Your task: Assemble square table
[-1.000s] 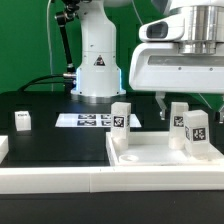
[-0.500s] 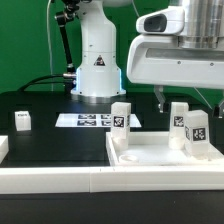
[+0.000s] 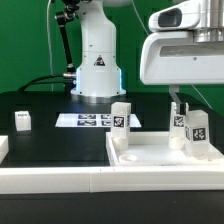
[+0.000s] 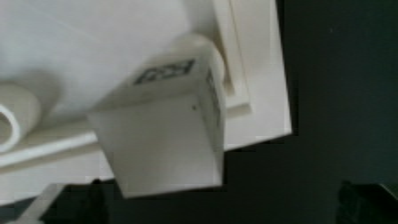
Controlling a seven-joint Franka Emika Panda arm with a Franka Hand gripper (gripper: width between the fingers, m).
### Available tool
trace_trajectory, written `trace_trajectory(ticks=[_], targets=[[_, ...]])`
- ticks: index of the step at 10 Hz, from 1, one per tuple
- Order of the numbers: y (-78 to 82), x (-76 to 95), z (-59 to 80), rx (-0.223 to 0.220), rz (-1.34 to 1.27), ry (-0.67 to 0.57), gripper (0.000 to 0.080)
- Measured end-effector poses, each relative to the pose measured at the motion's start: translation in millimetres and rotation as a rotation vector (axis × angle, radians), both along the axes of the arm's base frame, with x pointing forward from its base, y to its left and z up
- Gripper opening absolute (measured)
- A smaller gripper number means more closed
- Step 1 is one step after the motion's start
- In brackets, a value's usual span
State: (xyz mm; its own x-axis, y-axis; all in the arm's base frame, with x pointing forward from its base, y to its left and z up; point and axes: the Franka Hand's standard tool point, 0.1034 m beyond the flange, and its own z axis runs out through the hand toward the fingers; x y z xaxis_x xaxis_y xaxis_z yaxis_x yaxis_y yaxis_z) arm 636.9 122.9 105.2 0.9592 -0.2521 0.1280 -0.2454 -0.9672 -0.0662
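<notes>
Hovering, gripper (image 3: 184,98) spread wide, holding nothing. Sitting right beneath it: upright leg (image 4: 169,130), standing in square table top (image 3: 150,163). Probably working through leg-fitting. Loose leg (image 3: 22,121) waiting well away from gripper, likely needing travelling over, lowering, closing.

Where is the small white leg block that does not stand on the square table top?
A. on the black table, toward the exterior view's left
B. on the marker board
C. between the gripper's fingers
A: the leg block sits alone on the black table at the exterior view's left, apart from the marker board and the table top.
</notes>
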Motion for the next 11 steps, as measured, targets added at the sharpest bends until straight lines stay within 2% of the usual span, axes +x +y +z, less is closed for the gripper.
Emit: trace_trajectory(ticks=[4, 6, 8, 11], targets=[[-3.2, 0.7, -1.4, -0.005, 0.007, -0.01, 0.0648], [-8.2, -6.1, -6.8, -0.013, 0.009, -0.029, 0.0648], [-6.1, -12.4, -12.0, -0.016, 0.007, -0.025, 0.0648], [-6.4, -14.1, -14.9, -0.018, 0.007, -0.02, 0.0648]])
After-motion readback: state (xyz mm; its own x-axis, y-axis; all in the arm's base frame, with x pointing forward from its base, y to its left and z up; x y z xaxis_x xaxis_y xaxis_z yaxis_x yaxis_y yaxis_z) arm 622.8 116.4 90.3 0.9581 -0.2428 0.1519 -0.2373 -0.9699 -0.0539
